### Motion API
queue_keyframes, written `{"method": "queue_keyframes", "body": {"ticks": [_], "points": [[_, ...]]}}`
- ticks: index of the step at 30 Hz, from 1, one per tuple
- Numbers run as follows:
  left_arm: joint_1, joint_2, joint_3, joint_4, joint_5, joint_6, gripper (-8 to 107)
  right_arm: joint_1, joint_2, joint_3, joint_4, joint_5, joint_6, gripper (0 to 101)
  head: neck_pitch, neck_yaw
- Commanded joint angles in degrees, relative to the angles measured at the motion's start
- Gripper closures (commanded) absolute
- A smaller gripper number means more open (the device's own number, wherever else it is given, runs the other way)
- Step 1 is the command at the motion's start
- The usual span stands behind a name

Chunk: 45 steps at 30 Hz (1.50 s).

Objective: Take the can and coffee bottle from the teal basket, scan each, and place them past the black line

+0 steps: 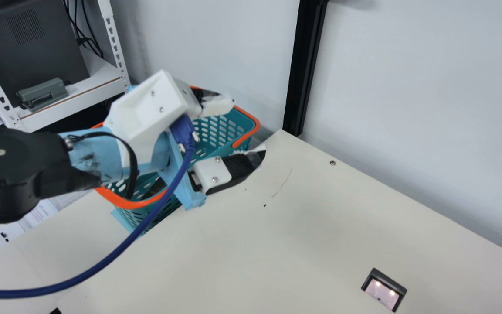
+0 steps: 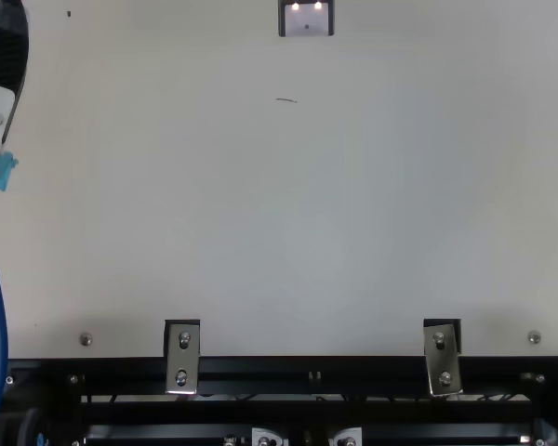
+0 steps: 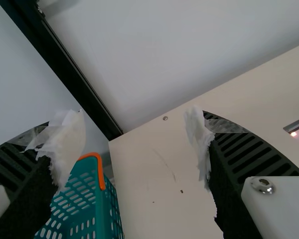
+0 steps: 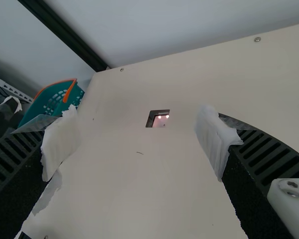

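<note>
Main view: left gripper [image 1: 249, 127] empty, fingers spread; teal basket [image 1: 245, 124] just beside them. Dark item [image 1: 155, 187], possibly coffee bottle, seen inside, back from fingertips. Right gripper [image 4: 138, 143] likewise parted. First pick apparently underway; fingers to be turned basketward, lowered.

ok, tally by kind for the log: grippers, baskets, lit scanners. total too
Grippers: 2 (left gripper, right gripper)
Baskets: 1 (teal basket)
Lit scanners: 1 (dark-framed scanner)
Total: 4
</note>
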Motion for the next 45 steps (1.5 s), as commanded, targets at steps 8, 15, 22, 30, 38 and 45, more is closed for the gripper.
{"method": "queue_keyframes", "body": {"ticks": [8,15,22,30,38,45], "points": [[3.0,15.4,-9.6,15.3,-17.0,-11.8,9,0.0,0.0,0.0,0.0,0.0,0.0,0,-2.1,1.1],[10.6,31.5,-19.4,22.7,-23.3,-17.3,9,0.0,0.0,0.0,0.0,0.0,0.0,0,-2.1,1.1],[18.0,44.2,-25.6,18.9,-19.8,-14.2,9,0.0,0.0,0.0,0.0,0.0,0.0,0,-2.1,1.1],[17.8,44.2,-25.5,18.6,-19.6,-14.3,9,0.0,0.0,0.0,0.0,0.0,0.0,0,-2.1,1.1],[19.2,46.9,-25.4,24.4,-20.7,-20.9,9,0.0,0.0,0.0,0.1,0.0,0.0,0,-2.1,1.1],[24.7,53.4,-26.7,25.9,-16.9,-25.9,9,0.0,0.0,0.0,0.1,0.0,0.0,0,-2.1,1.1]]}}
